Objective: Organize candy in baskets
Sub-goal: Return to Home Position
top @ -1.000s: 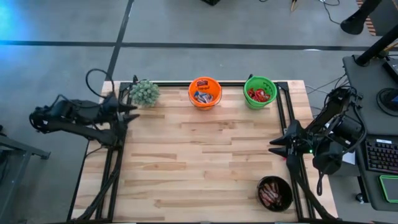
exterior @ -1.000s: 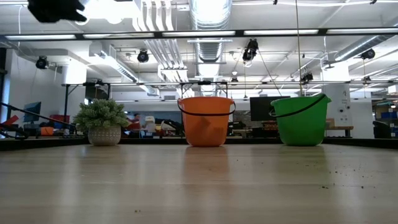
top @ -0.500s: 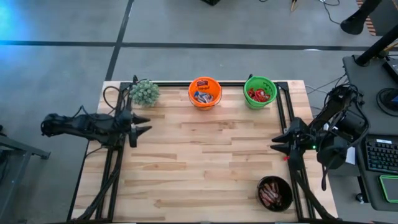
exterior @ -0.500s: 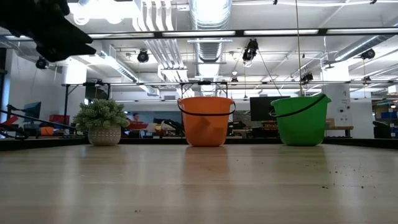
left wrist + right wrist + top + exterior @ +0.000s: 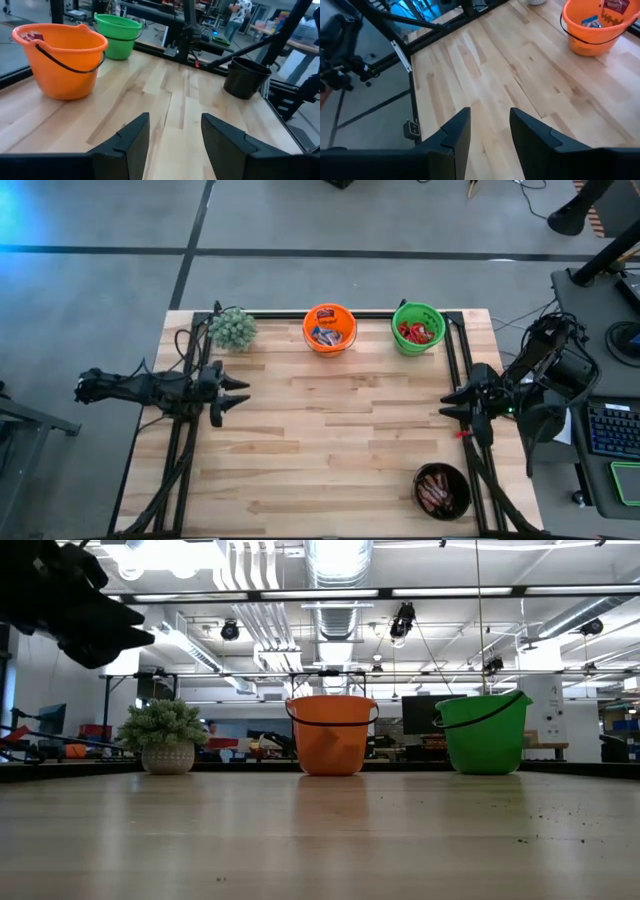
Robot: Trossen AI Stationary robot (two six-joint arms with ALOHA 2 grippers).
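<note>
High view: L gripper (image 5: pixel 243 393) at the table's (image 5: pixel 330 450) left edge, mid-frame, fingers part open, holding nothing. R gripper (image 5: pixel 446 402) at the right edge, part open too, holding nothing. Middle boards wide open betw. them. Orange pail (image 5: pixel 308 328) top centre w/ blue-white candy (image 5: pixel 326 335); green pail (image 5: pixel 396 322) near it, red candy (image 5: pixel 417 333); black bowl (image 5: pixel 418 488) lower right, brown candy (image 5: pixel 438 493). Plant (image 5: pixel 232 328) top left.

Low view: bowl doesn't show, contents hidden, just pail walls; L arm (image 5: pixel 70 600) dark in the upper left.

L wrist view: all three containers at once.

R wrist view: orange pail only, wrappers inside.
</note>
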